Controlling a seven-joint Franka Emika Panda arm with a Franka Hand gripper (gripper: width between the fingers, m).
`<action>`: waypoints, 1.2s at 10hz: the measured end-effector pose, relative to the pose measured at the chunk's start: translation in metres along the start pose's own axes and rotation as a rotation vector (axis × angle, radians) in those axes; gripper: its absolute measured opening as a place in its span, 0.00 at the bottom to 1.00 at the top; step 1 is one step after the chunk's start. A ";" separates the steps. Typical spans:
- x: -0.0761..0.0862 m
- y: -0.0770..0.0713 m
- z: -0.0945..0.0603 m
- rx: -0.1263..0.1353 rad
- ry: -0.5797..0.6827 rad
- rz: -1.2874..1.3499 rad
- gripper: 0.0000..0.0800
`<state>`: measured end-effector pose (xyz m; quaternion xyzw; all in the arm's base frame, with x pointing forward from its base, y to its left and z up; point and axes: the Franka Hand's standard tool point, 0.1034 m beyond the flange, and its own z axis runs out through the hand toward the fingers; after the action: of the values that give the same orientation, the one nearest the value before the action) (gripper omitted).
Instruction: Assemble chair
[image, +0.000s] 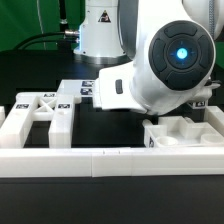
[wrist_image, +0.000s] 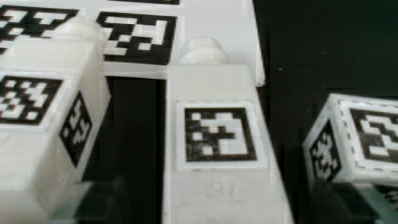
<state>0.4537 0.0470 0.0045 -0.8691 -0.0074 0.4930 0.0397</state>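
Note:
The wrist view shows three white chair pieces with black-and-white tags. A middle bar (wrist_image: 217, 130) runs down between my gripper's (wrist_image: 217, 208) jaws, which stand dark and close on both of its sides and are not yet shut on it. A blocky piece (wrist_image: 45, 110) stands on one side and a cube-like end (wrist_image: 356, 140) on the other. In the exterior view a white frame piece (image: 40, 112) lies at the left and another white piece (image: 185, 130) at the right. The arm's wrist (image: 165, 65) hides the gripper there.
The marker board (wrist_image: 125, 30) lies beyond the pieces and also shows in the exterior view (image: 80, 92). A long low white border rail (image: 110, 160) runs along the front. The robot's base (image: 100, 30) stands at the back.

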 end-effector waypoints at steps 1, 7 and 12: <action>0.000 0.000 0.000 0.000 0.000 -0.001 0.49; -0.012 -0.007 -0.028 0.004 -0.014 -0.026 0.36; -0.031 -0.012 -0.064 0.003 -0.032 -0.036 0.36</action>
<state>0.4936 0.0535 0.0644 -0.8608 -0.0231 0.5059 0.0499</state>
